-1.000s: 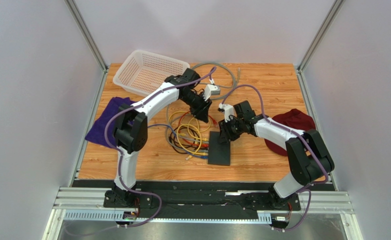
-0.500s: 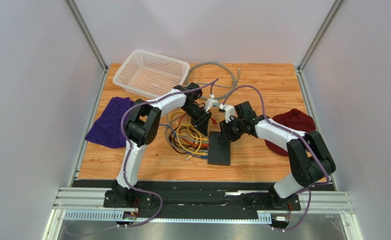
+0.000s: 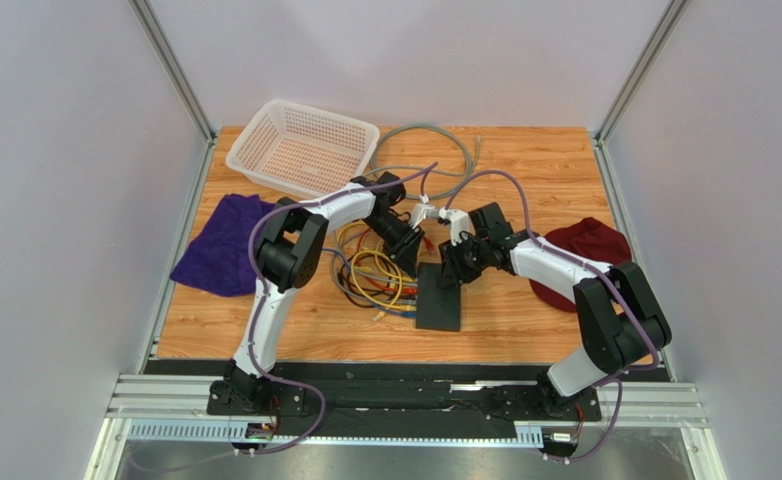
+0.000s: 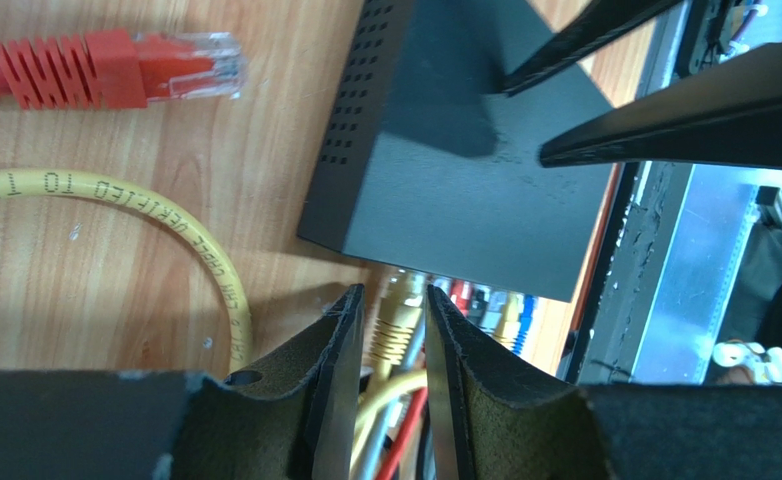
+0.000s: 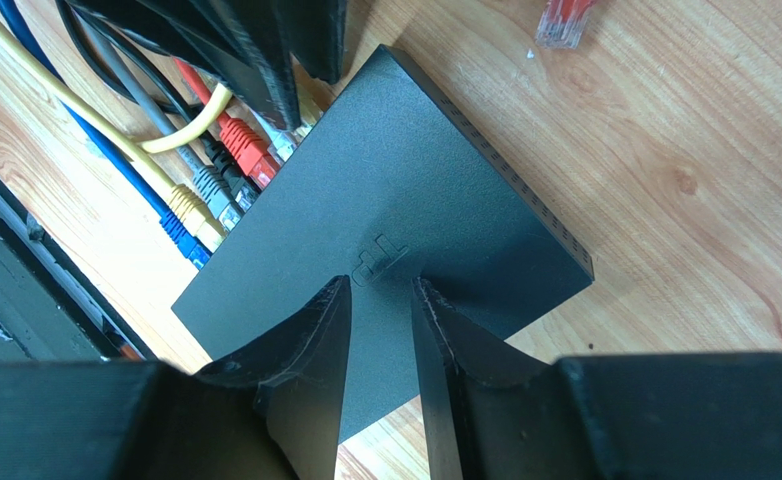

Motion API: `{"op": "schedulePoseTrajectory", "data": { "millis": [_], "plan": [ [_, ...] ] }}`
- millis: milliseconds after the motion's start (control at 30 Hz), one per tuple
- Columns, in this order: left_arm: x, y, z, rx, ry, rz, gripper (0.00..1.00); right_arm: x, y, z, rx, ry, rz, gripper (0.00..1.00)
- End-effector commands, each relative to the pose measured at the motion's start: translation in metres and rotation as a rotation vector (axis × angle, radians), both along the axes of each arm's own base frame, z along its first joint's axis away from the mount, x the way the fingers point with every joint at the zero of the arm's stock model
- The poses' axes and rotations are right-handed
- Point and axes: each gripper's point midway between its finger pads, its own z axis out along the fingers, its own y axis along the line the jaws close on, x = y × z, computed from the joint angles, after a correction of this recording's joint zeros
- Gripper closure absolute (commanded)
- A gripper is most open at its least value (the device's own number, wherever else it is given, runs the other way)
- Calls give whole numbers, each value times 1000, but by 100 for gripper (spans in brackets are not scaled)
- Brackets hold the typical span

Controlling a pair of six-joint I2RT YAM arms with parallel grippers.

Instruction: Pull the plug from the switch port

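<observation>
At the switch's [image 4: 465, 200] socket edge, a yellow plug [image 4: 397, 328] is straddled by the left gripper [image 4: 390, 300]; its top is touched by the right gripper [image 5: 380, 285], narrowly parted and empty.

One switch [image 3: 438, 297]; one basket [image 3: 303, 148]; one purple cloth [image 3: 220, 258]; one red cloth [image 3: 590, 245]; two yellow plugs [image 4: 395, 322]; one loose red plug [image 4: 115, 65]; one grey cable loop [image 3: 427, 128].

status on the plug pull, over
Left gripper straddling yellow plug, clamp unclear. Right gripper open, tips on switch. Plug seated; neighbouring plugs crowd it.
</observation>
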Motion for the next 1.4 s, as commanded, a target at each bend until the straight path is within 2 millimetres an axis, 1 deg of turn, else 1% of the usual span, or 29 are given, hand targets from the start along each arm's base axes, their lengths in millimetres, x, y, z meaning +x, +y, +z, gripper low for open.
{"op": "schedulePoseTrajectory", "data": {
  "millis": [0, 167, 367, 767, 933, 967, 1033, 1067, 1133, 1167, 1200, 1367],
  "plan": [
    [-2, -4, -7, -3, 33, 6, 62, -1, -9, -2, -38, -10, 1, 65],
    [-9, -7, -11, -15, 76, 2, 63, -2, -8, -3, -41, -5, 7, 65],
    [-13, -11, -11, -37, 114, 6, 65, -2, -9, -3, -44, -5, 5, 65],
    [-14, -13, -19, -15, 142, 22, 66, -1, -9, -3, -40, -2, 3, 65],
    [-12, -13, -24, 2, 146, 35, 73, -2, -8, -4, -41, -2, 8, 64],
    [-12, -13, -25, 3, 147, 35, 76, -2, -8, -4, -41, 0, 7, 64],
    [-13, -13, -26, 7, 150, 35, 80, -1, -8, -3, -40, -3, 8, 64],
    [-13, -13, -26, 7, 148, 35, 85, -2, -8, -4, -41, 1, 9, 65],
    [-13, -13, -26, 10, 144, 34, 91, -2, -8, -5, -41, 4, 7, 64],
    [-13, -13, -26, 11, 142, 32, 98, -2, -8, -5, -42, 3, 7, 65],
    [-14, -13, -27, 13, 142, 32, 100, -1, -8, -5, -42, 3, 5, 65],
    [-13, -12, -25, 10, 135, 21, 100, -2, -7, -6, -41, 9, 9, 65]
  ]
}}
